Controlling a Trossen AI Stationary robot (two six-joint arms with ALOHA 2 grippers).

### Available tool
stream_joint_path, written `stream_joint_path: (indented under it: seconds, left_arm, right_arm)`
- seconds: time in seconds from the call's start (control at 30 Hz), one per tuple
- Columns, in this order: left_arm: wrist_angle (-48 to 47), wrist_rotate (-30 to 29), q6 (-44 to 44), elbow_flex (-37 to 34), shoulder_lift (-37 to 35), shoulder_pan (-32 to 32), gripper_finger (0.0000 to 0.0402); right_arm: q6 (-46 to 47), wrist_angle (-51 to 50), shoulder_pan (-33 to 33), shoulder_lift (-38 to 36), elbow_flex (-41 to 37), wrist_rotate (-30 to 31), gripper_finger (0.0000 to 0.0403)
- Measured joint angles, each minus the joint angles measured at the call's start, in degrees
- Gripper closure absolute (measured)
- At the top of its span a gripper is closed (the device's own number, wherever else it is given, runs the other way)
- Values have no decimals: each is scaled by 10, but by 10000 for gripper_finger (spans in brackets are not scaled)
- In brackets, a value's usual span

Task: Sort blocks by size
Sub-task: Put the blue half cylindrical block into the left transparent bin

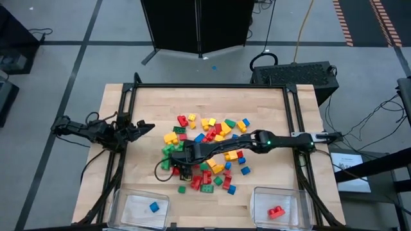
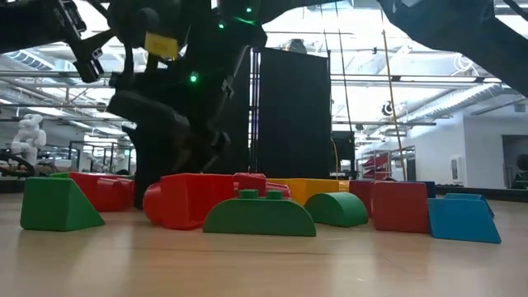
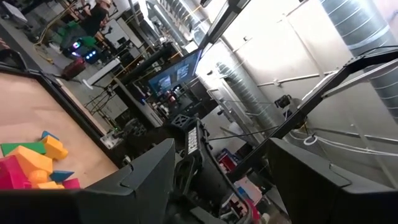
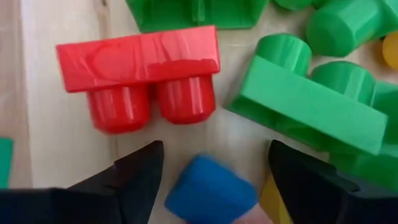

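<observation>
right gripper [image 4: 211, 165] is hovering, jaws spread, over one blue cube [image 4: 210, 190]; one red two-stud block [image 4: 140, 71] is lying on its side, long axis across the jaws' gap.

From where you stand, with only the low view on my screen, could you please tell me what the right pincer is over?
Observer: The right pincer stands open, with a small blue block between its fingers.
Operator: What lies just ahead of it?
Observer: A red two-stud brick lies on its side, with a green brick beside it.
Operator: And what is in the bins?
Observer: The left clear bin holds a single blue cube. The right clear bin holds a single longer red block.
</observation>
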Motion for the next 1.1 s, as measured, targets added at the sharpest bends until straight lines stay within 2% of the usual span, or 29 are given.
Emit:
stream_joint_path:
  seconds: [0.27,0.5,0.9,1.1]
  left_arm:
    - [-5,3,0,0,0,0,146]
    - [-16,3,0,0,0,0,146]
    - [-15,3,0,0,0,0,146]
    - [-17,3,0,0,0,0,146]
  right_arm:
    - [2,-28,-2,0,1,-2,129]
    - [2,-40,-1,0,1,0,215]
    - [21,-51,-4,-5,1,1,217]
    - [21,-46,3,-54,-2,5,217]
